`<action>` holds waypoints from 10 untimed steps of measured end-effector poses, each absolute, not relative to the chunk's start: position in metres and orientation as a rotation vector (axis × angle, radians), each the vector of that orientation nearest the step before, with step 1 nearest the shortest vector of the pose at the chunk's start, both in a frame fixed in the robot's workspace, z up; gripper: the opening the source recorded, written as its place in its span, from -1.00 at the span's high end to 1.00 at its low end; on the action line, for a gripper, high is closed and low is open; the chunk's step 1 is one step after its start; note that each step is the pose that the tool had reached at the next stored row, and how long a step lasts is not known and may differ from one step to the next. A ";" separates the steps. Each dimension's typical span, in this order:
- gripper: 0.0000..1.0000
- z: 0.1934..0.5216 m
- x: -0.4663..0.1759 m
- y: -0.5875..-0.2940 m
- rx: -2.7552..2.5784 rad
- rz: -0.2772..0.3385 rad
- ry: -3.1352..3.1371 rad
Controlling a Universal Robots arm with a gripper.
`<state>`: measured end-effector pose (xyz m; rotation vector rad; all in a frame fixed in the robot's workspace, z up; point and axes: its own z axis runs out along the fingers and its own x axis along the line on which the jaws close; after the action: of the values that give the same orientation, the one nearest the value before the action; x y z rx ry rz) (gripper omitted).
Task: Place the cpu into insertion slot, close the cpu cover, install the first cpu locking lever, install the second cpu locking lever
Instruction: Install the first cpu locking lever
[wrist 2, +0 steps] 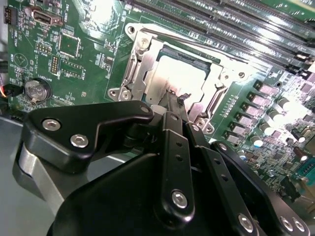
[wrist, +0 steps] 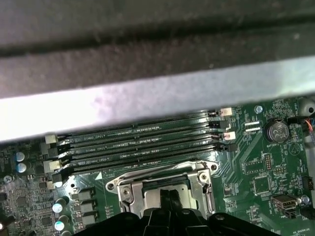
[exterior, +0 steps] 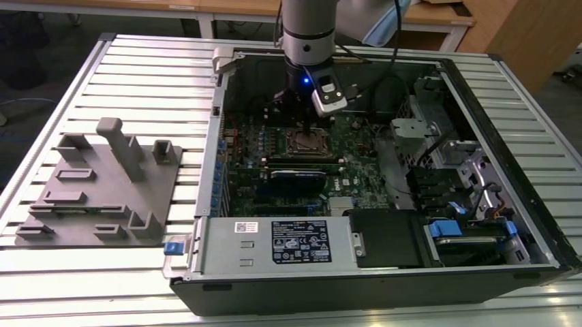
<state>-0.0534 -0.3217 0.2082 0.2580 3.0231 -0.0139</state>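
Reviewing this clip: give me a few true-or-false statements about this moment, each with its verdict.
1. The black gripper hovers at the square black-rimmed insertion slot on the green circuit board. True.
2. The grey moulded fixture tray lies inside the black computer case. False: it lies on the slatted metal table, outside the case, on the exterior view's left.
3. The round silver coin battery sits on the green circuit board. True.
4. The small square cpu with a pale silver-grey top lies on the fixture tray. False: it is at the insertion slot, by the gripper.

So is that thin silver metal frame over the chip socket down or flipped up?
Down: thin square silver frame lies flat around the pale square chip.
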 end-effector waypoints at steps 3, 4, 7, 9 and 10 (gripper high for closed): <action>0.80 0.208 -0.053 -0.323 0.257 -0.027 3.023; 0.80 0.208 -0.053 -0.323 0.257 -0.027 3.023; 0.80 0.208 -0.053 -0.325 0.257 -0.028 3.023; 0.80 0.208 -0.053 -0.326 0.257 -0.034 3.022; 0.80 0.208 -0.053 -0.326 0.257 -0.038 3.022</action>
<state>-0.0534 -0.3259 0.2083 0.2568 3.0221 -0.0377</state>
